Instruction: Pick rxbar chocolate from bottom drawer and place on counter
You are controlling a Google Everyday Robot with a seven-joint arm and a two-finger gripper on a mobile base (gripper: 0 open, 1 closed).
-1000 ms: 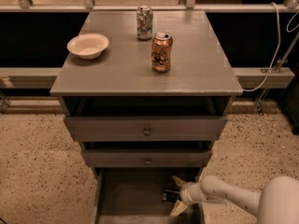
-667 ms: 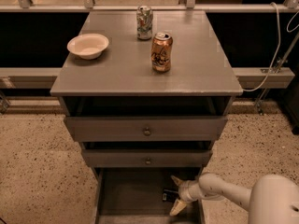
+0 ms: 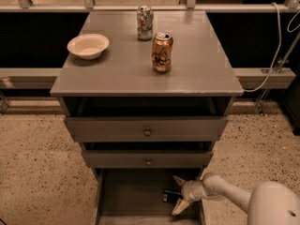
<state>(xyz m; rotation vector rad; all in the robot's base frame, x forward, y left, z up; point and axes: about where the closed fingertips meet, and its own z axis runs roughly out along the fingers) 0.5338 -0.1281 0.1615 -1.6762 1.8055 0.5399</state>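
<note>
Arm point(image 3: 225, 189) closer — hand point(image 3: 180, 194) beside one rxbar point(image 3: 169, 196)

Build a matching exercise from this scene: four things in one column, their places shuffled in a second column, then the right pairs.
Things
1. bowl
2. copper can
3. rxbar chocolate
4. gripper

Places
A. lying on the floor of the open bottom drawer
B. on the left part of the counter
C. inside the bottom drawer at its right side, fingers open
D. upright near the middle of the counter

Pairs: 1-B, 2-D, 3-A, 4-C
</note>
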